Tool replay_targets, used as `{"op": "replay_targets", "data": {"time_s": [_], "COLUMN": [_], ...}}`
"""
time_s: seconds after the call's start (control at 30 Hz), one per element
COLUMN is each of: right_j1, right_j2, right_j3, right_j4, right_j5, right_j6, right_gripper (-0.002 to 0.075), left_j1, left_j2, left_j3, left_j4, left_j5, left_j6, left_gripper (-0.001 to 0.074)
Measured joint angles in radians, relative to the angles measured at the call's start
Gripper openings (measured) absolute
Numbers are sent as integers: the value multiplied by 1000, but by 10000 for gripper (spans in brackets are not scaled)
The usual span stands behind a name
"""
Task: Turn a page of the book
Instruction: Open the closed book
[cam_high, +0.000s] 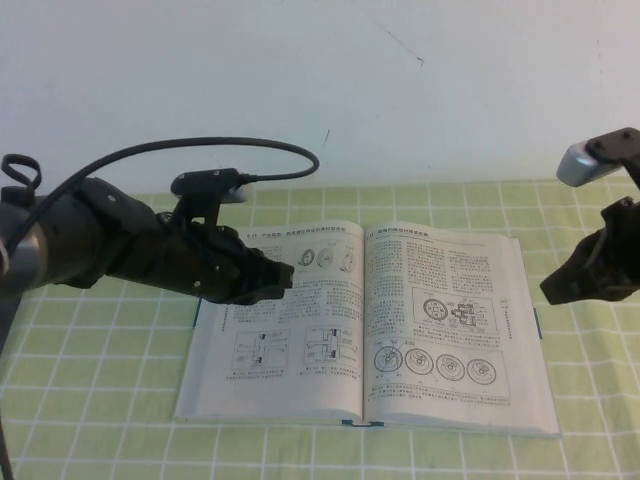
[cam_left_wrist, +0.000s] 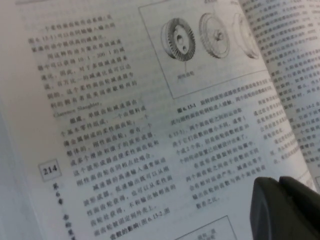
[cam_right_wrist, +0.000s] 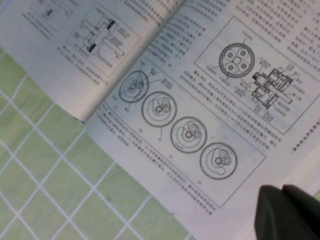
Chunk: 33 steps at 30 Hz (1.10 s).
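The book (cam_high: 300, 400) lies open and flat on the green checked cloth. Its right-hand page (cam_high: 450, 330) faces up, showing text and a row of round wheel diagrams; it also shows in the right wrist view (cam_right_wrist: 200, 100). My left gripper (cam_high: 283, 278) is shut and empty, just above the upper part of the left leaf (cam_left_wrist: 125, 125); its tips show in the left wrist view (cam_left_wrist: 279, 181). My right gripper (cam_high: 560, 290) is shut and empty, just off the book's right edge and above the page's outer margin in the right wrist view (cam_right_wrist: 283, 190).
The green checked cloth (cam_high: 90, 380) covers the table around the book. A white wall (cam_high: 400, 90) stands close behind. A black cable (cam_high: 200, 150) arcs over the left arm. The right arm's grey camera housing (cam_high: 590, 160) sits at the far right.
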Motion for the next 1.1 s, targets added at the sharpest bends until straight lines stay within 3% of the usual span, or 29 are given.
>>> {"op": "replay_targets", "data": {"time_s": [0.7,0.83,1.0,1.1], "right_j1": [0,0,0,2], "right_j2": [274,285,305,324], "right_j3": [-86,-88,-88,-88], "right_j4": [-4,-1,61,92], "right_j5": [-32,-50,-79,-108], "right_j6": [51,57,79,83], "right_gripper": [10,120,326,353], "left_j1": [0,0,0,0], "left_j2": [170,170,170,170], "left_j3": [-37,-39,-39,-39], "left_j4": [-12,-11,-11,-11], "left_j5": [37,39,41,41], "left_j6": [13,13,13,11], "left_gripper": [-4,-4,-4,-4]}}
